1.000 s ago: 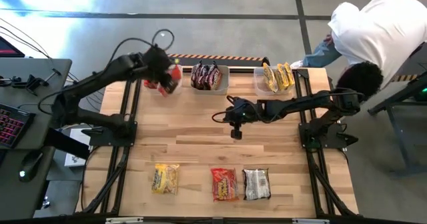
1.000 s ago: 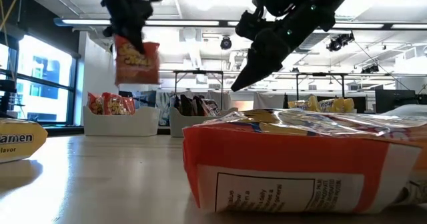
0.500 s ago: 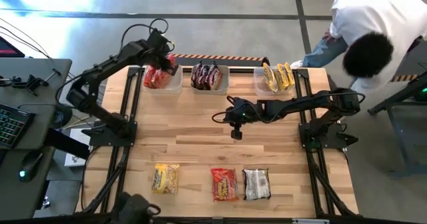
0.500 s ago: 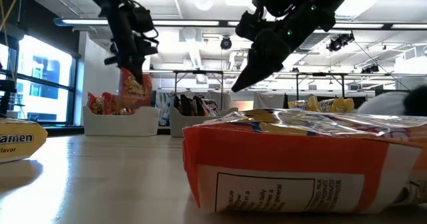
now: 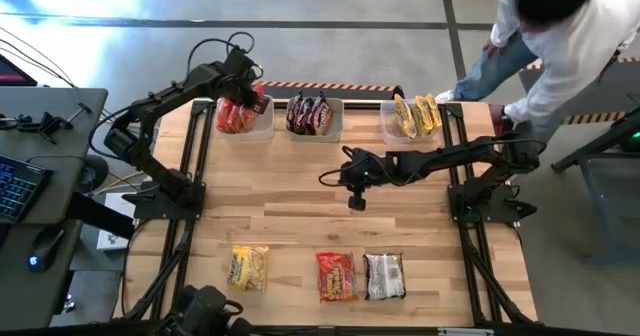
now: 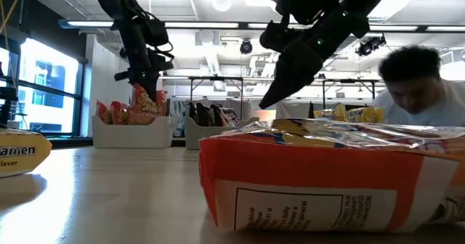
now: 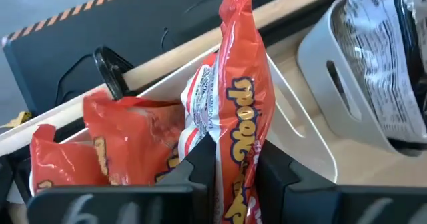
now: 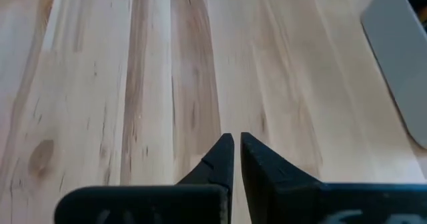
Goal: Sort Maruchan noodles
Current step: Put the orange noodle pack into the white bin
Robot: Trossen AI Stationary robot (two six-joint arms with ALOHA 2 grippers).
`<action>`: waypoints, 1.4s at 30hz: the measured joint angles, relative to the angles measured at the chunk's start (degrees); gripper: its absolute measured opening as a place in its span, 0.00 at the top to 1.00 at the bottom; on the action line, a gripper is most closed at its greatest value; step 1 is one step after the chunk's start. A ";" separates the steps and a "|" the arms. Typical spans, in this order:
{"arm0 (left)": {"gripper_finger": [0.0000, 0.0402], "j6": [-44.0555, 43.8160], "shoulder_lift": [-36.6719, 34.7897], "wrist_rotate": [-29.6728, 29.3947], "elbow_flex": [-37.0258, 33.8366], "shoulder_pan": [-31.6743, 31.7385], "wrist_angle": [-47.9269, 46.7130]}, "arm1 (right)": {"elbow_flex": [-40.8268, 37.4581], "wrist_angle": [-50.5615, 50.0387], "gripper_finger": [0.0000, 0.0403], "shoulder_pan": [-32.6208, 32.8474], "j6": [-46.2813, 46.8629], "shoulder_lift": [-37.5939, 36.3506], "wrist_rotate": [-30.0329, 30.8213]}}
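A red-orange Maruchan noodle packet (image 7: 240,97) is in my left gripper (image 7: 237,177), which is shut on it over the far-left pale bin (image 5: 262,128). That bin holds more red-orange packets (image 7: 113,144). In the low view the held packet (image 6: 147,100) hangs partly behind the bin's rim (image 6: 131,128). My right gripper (image 5: 355,202) hovers shut over the middle of the table and holds nothing (image 8: 233,147). Three packets lie flat near the front edge: a yellow one (image 5: 247,268), a red one (image 5: 336,275) and a silver one (image 5: 383,275). My left gripper pinches the red-orange packet between its two fingers, across the flat faces at one end (image 7: 235,151). The fingers slant down from above, toward the far edge. The packet stands on edge and reaches past the fingertips, its free end (image 7: 235,4) down in the bin beside the other red packets.
The middle bin (image 5: 314,116) holds dark packets and the far-right bin (image 5: 415,116) holds yellow ones. A person in a white top (image 5: 570,26) bends over just beyond the table's far right corner. Bare wood lies between the bins and the front packets.
My left gripper has carried the red-orange packet toward the far edge and down, from above the table in front of the left bin to over that bin. The packet now hangs at the bin's rim. The person at the far right has shifted.
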 joint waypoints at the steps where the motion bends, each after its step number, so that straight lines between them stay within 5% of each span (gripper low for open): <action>1: 0.88 -0.28 -0.03 -0.07 0.02 0.00 0.11 | -0.07 -0.06 0.97 0.00 0.18 0.01 0.00; 20: 0.88 -3.61 -0.15 -0.38 0.01 -0.48 -0.33 | -0.08 0.29 0.97 0.00 -0.11 0.02 0.01; 26: 0.88 -5.20 -0.24 2.30 -5.33 0.55 5.71 | -0.08 0.27 0.97 0.00 -0.11 0.02 0.01; 42: 0.88 -6.38 -0.24 -2.72 -9.31 0.77 10.55 | -0.08 0.51 0.97 0.00 -0.34 0.02 0.01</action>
